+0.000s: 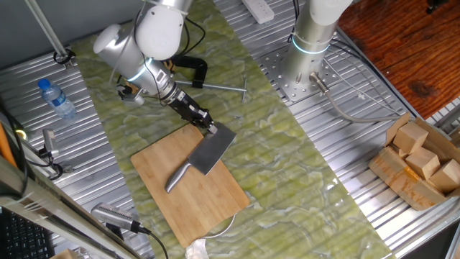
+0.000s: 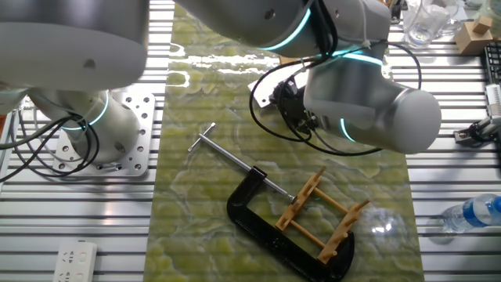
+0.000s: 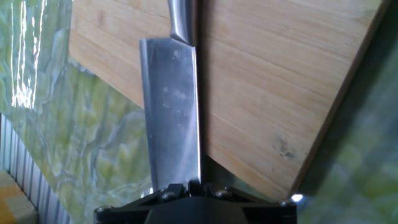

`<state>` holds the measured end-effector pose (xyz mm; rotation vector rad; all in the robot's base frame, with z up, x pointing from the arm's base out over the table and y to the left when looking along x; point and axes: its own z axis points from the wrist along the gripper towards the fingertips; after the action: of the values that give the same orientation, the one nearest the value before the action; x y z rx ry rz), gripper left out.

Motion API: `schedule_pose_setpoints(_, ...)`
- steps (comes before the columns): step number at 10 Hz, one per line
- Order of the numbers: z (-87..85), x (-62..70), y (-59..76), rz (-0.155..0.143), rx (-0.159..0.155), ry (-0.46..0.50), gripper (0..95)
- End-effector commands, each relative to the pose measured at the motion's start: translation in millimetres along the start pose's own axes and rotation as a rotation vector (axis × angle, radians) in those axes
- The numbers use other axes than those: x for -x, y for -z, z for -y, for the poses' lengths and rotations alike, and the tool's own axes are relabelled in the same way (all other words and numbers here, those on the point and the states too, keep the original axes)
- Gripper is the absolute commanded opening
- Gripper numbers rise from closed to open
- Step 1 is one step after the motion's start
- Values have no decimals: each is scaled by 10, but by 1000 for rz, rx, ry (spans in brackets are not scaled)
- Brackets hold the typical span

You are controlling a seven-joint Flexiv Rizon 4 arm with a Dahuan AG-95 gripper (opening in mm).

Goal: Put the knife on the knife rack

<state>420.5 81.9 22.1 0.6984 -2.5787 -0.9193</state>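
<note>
The knife (image 1: 208, 153), a cleaver with a broad grey blade and a slim silver handle, lies on the bamboo cutting board (image 1: 208, 198) with its handle pointing toward the near left. My gripper (image 1: 211, 129) is at the far end of the blade. In the hand view the blade (image 3: 171, 112) runs straight up from my gripper (image 3: 194, 185), whose jaws are shut on the blade's end edge. The knife rack (image 2: 321, 215), light-brown wood with upright pegs, shows only in the other fixed view, clamped in a black C-clamp. The arm hides it in the first fixed view.
The black C-clamp (image 2: 262, 227) with its steel screw bar (image 2: 231, 157) lies on the green mat behind the board. A water bottle (image 1: 56, 98) stands at the left. A box of wooden blocks (image 1: 420, 158) sits at the right. A second arm's base (image 1: 309, 50) stands at the back.
</note>
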Motion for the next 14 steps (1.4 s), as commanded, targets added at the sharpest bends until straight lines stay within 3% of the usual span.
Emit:
schedule_pose_setpoints(1,-21,5,18,-2,-4,-7,0)
schedule_pose_setpoints(6,-110,3,84,-1,-46,-30,0)
schedule_pose_setpoints(14,-313,-2,213,9,-64,-67,0)
